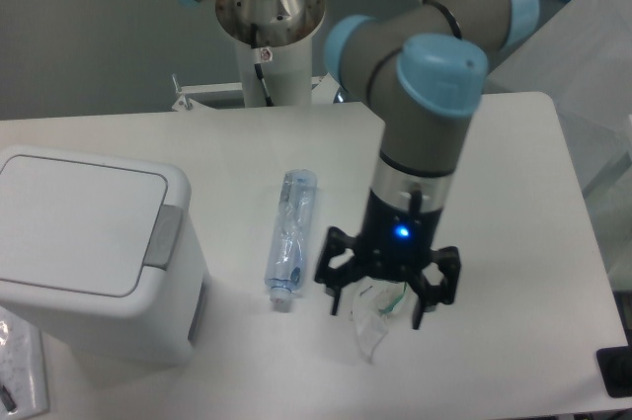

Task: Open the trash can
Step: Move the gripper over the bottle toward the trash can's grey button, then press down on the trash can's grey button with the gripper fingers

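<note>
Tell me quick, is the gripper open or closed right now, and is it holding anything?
Gripper: open, fingers spread wide, holding nothing; it hangs above the crumpled plastic wrapper.

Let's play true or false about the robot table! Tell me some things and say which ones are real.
1. The trash can has its lid shut. True.
2. The tool is squeezing the bottle. False: it is open, above the crumpled clear wrapper.
3. The bottle lies flat between the trash can and the tool. True.
4. The bottle is inside the trash can. False: it lies on the table.
5. A blue light glows on the arm. True.
</note>
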You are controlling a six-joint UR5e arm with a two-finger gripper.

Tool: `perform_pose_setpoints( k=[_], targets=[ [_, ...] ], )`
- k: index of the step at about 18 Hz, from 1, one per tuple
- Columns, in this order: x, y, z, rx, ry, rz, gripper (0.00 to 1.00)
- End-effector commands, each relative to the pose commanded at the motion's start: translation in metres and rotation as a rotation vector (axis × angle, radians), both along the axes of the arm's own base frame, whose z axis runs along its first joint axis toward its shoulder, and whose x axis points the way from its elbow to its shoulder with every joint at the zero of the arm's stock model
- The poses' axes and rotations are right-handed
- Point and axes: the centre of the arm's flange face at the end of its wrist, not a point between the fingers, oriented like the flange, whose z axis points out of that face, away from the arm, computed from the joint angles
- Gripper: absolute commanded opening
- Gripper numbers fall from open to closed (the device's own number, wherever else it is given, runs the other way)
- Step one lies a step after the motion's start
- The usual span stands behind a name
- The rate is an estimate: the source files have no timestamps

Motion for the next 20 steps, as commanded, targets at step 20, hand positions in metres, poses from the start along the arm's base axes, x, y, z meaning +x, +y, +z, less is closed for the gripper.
perform_pose_setpoints(
  k=[20],
  targets=[
    [0.096,-0.004,-0.027,0.019,-0.129,-0.132,1.0]
  ],
)
